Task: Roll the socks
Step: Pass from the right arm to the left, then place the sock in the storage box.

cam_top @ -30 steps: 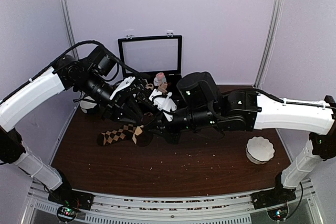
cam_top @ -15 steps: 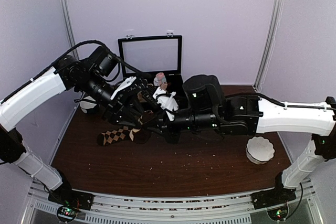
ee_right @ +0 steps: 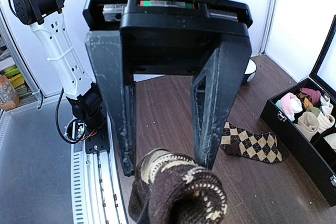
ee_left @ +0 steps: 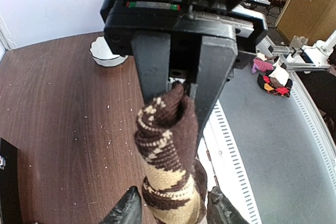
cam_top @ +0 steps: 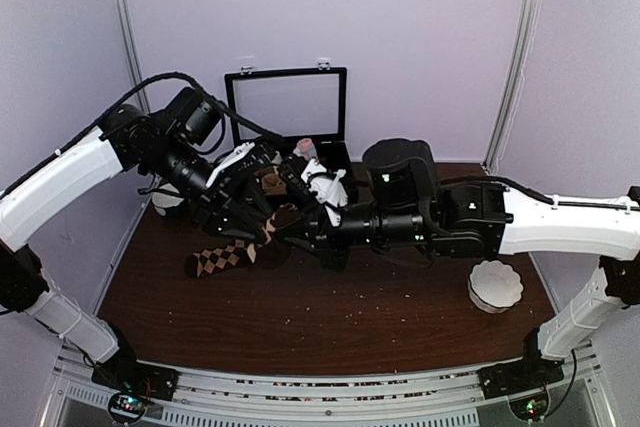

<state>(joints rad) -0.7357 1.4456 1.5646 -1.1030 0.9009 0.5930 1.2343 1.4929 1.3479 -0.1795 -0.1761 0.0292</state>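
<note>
Your left end effector (ee_left: 179,103) is closed down almost fully, and its two fingers pinch the upper end of the bunched sock (ee_left: 168,145). That sock is dark brown with tan bands. It hangs as a thick wad off those fingers, lifted off the tabletop (cam_top: 330,327), left of centre and toward the far side.

Your right end effector (ee_right: 167,165) faces the left one head on. Its fingers stand well apart, one on either side of the wad, so the sock's free end lies between their tips. You can see bare tabletop through the gap higher up between the fingers. Whether the pads touch the fabric I cannot tell, but they do not squeeze it.

The flat sock (cam_top: 222,257) of the pair lies stretched out on the tabletop to the left, just near of the two end effectors, with its argyle diamonds facing up. Nothing touches it.

Along the far edge stands an open black case (ee_right: 302,156) with its lid upright, and small pale, pink and maroon sock rolls sit inside. A white fluted bowl (cam_top: 495,285) sits on the right of the tabletop, well apart from the socks. A second white bowl (cam_top: 165,202) shows partly behind your left arm at the far left.
</note>
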